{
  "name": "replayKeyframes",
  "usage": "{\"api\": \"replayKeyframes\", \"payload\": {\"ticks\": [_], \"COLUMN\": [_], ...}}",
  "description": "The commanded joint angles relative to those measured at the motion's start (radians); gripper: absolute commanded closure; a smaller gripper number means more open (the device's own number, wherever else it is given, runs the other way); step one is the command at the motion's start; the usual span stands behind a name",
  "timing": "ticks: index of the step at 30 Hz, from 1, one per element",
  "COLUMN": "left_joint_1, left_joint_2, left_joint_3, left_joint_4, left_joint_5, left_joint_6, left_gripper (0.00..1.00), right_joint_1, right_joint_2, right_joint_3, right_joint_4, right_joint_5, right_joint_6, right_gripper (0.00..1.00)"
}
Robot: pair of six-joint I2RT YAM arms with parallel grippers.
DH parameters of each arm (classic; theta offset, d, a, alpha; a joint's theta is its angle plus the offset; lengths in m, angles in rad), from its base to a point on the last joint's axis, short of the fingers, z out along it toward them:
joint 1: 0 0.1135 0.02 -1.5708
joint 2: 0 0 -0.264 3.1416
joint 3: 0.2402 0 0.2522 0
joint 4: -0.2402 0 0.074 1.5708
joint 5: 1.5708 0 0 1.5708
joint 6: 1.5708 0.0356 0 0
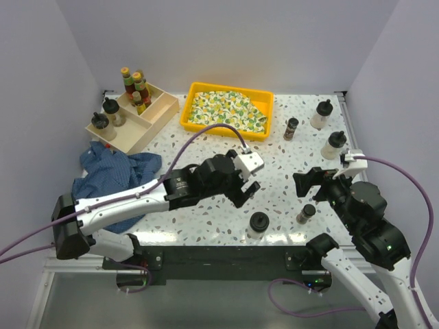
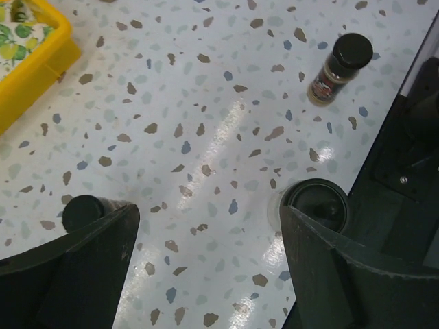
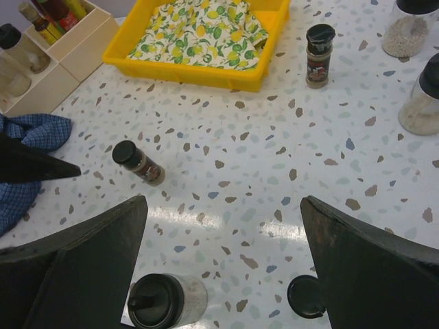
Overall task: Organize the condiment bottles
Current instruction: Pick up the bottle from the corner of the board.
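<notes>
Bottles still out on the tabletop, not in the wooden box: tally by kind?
Clear squat bottles: 3
Brown spice jars: 3 (one sits by the left end effector, hidden in the top view)
Slim sauce bottles: 0 (all are in the wooden box)
Total: 6

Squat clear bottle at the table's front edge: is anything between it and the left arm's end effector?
Nothing visible. The left end effector is open over bare tabletop, and the squat bottle sits right by one finger, nothing between them.
</notes>
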Motion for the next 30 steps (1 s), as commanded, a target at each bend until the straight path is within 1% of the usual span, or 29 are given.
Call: {"api": "replayKeyframes", "payload": {"ticks": [1, 5, 10, 17, 30], "left_joint_1": [-0.083, -0.138, -0.163, -0.172, -0.172], "left_joint_2": [0.082, 0.151, 0.199, 0.228, 0.345], "left_joint_3": [-0.002, 0.027, 0.072, 0.064, 0.098], "left_joint_4": [0.08, 0.077, 0.034, 0.023, -0.052], "left_joint_5": [0.021, 0.039, 0.073, 0.105, 0.064], "left_joint_6": [-0.018, -0.022, -0.022, -0.024, -0.039], "left_gripper": [0.09, 0.05, 0.0, 0.0, 0.1], "right_joint_1": [0.001, 0.002, 0.002, 0.001, 0.002], "right_joint_2": [-0.01, -0.003, -0.01, -0.01, -0.015], "right_joint_3": [-0.008, -0.005, -0.016, -0.019, -0.01], "right_joint_4": [0.017, 0.017, 0.017, 0.027, 0.023], "right_joint_5": [0.031, 0.038, 0.041, 0.044, 0.042], "right_joint_6": [-0.025, -0.03, -0.033, -0.037, -0.041], "right_gripper": [0.01, 0.01, 0.01, 0.01, 0.01]}}
